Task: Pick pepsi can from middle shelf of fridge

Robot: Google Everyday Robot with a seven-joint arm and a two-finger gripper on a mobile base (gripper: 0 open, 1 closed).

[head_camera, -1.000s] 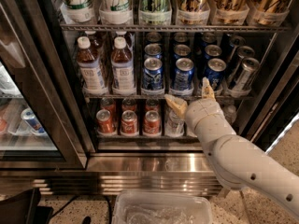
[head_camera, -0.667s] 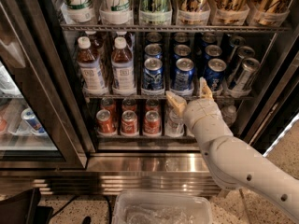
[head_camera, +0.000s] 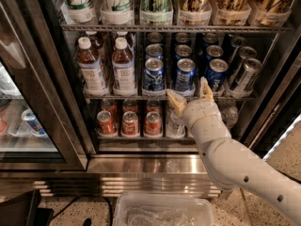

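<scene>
The fridge (head_camera: 141, 166) stands open with a dark interior. Its middle shelf (head_camera: 117, 96) is a chrome wire rack. It holds blue pepsi cans in three lanes; the front ones are at left (head_camera: 154, 74), centre (head_camera: 185, 74) and right (head_camera: 216, 76). My gripper (head_camera: 190, 93) is open, just below the front edge of the middle shelf, under the centre and right cans. One finger (head_camera: 175, 100) points up-left, the other finger (head_camera: 205, 87) stands in front of the right can. It holds nothing.
Two brown bottles (head_camera: 124, 67) stand left on the middle shelf, slim silver-black cans (head_camera: 246, 74) right. Red cans (head_camera: 130, 123) and water bottles (head_camera: 176, 121) fill the lower rack, tall cans (head_camera: 156, 3) the upper. A glass door (head_camera: 28, 107) hangs left. A clear plastic bin (head_camera: 162, 212) sits below.
My gripper has shifted slightly left and closed a little, its fingers now reaching the shelf edge below the blue cans.
</scene>
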